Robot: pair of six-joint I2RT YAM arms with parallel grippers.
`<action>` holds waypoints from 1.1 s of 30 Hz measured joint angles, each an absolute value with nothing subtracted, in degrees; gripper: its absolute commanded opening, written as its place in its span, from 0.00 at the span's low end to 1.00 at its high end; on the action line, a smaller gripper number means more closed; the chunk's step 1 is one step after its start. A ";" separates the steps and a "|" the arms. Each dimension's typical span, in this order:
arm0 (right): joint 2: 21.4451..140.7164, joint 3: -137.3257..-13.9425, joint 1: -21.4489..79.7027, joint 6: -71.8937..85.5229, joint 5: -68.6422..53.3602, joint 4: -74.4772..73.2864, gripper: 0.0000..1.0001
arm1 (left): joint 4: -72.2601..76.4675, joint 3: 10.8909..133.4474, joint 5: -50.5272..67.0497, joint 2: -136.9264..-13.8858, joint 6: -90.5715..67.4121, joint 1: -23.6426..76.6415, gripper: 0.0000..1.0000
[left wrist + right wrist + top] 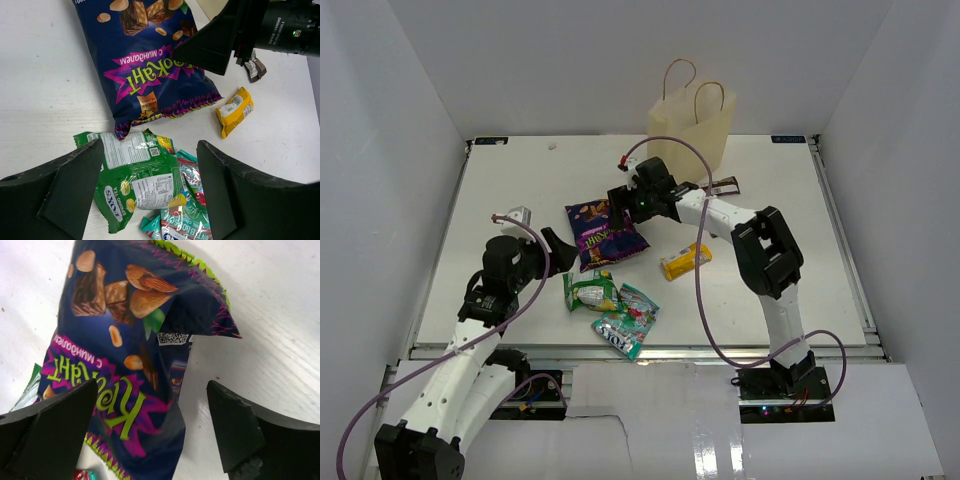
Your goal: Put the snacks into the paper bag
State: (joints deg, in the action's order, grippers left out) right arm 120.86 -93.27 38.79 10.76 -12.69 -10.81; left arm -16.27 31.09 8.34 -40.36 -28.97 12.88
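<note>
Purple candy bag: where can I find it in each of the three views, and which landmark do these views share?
Top external: the purple candy bag lies flat near the middle of the table.
Left wrist: it fills the top centre.
Right wrist: it covers the centre and left.
Shared landmark: the green pouch by its zigzag edge, only a sliver at the left edge in the right wrist view.
</note>
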 measured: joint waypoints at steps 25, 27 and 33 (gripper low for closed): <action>118.06 -89.41 38.30 -15.00 -23.55 -4.60 0.08 | -16.64 32.32 8.05 -44.51 -28.36 12.88 0.86; 116.07 -89.14 38.76 -19.79 -21.37 -4.75 0.08 | -16.62 32.32 8.03 -44.40 -28.36 12.88 0.86; 112.42 -88.20 39.86 -30.92 -16.32 -4.97 0.08 | -16.40 32.32 7.90 -43.20 -28.34 12.88 0.86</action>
State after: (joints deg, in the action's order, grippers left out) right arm 112.42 -88.20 39.86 -30.92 -16.32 -4.97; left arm -16.40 32.32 7.90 -43.20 -28.34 12.88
